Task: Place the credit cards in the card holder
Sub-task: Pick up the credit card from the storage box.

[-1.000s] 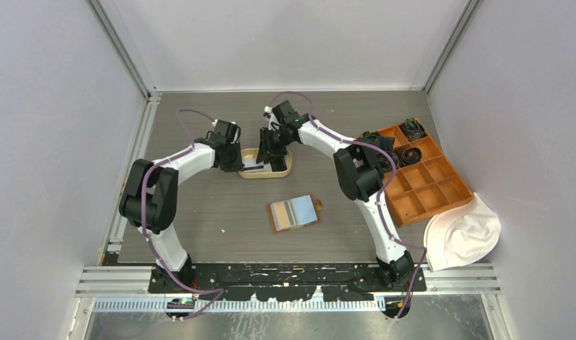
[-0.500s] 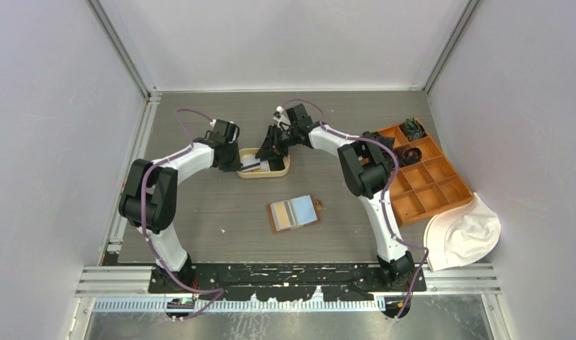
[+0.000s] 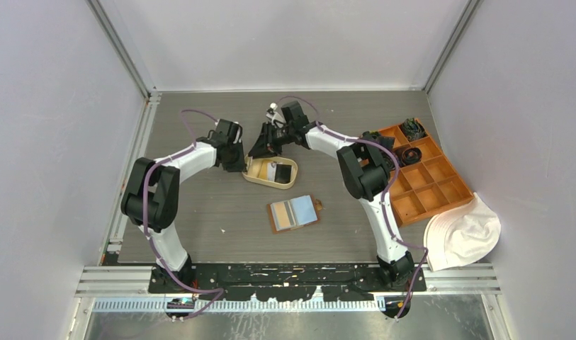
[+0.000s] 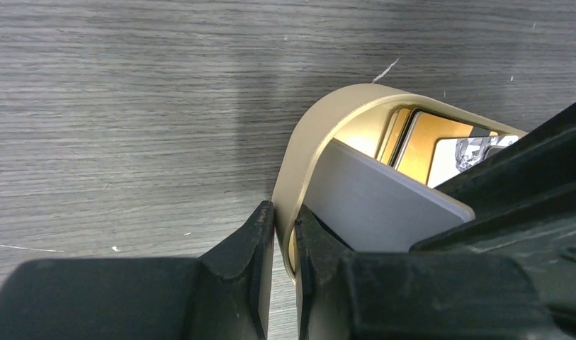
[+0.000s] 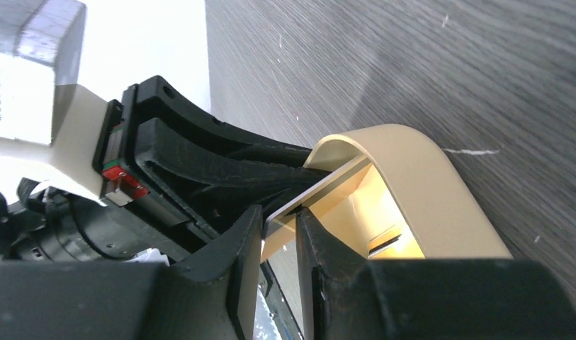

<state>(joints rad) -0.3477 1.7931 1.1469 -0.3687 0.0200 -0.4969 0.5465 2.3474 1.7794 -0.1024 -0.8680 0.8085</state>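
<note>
Two grippers meet at the cream oval plastic tray, upper centre; left gripper clamps its rim; right gripper pinches a thin grey plastic credit card tilted inside; brown leather card holder lies open lower in frame, long axis crosswise.

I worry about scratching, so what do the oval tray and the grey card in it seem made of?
The oval tray looks like moulded plastic, cream and smooth with a soft sheen on its thin curved wall. The grey card looks like matte plastic: thin, flat, clean-edged.
</note>
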